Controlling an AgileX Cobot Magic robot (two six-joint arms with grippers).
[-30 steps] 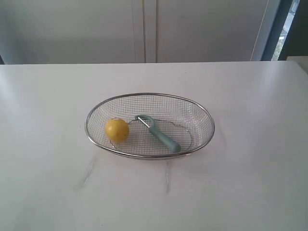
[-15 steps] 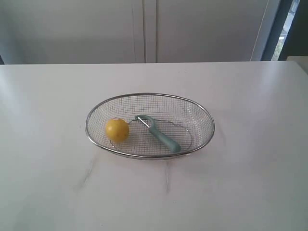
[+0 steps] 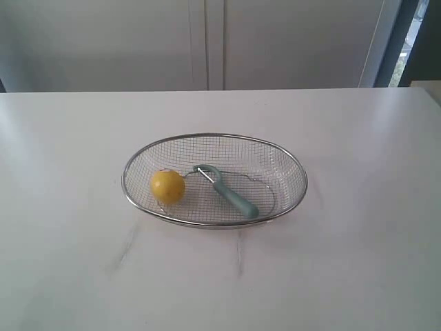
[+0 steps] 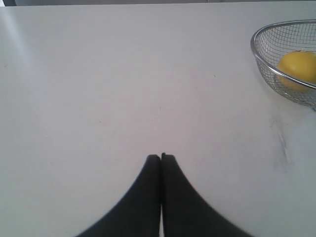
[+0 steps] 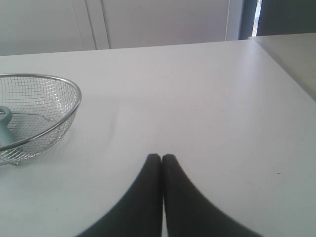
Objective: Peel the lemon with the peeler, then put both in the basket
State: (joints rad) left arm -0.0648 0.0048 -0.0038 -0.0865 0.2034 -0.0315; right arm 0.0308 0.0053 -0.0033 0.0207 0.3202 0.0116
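White table [image 3: 358, 276]; left end effector [image 4: 161, 157], right end effector [image 5: 162, 157] closed, outside basket [image 3: 213, 135].

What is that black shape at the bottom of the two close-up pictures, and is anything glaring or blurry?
Exterior view: soft even light, sharp; the basket casts only faint streaks on the table. Left wrist view: the black shape is the left gripper, an underexposed silhouette against the bright table; the lemon shows clearly. Right wrist view: the right gripper likewise; no strong glare.
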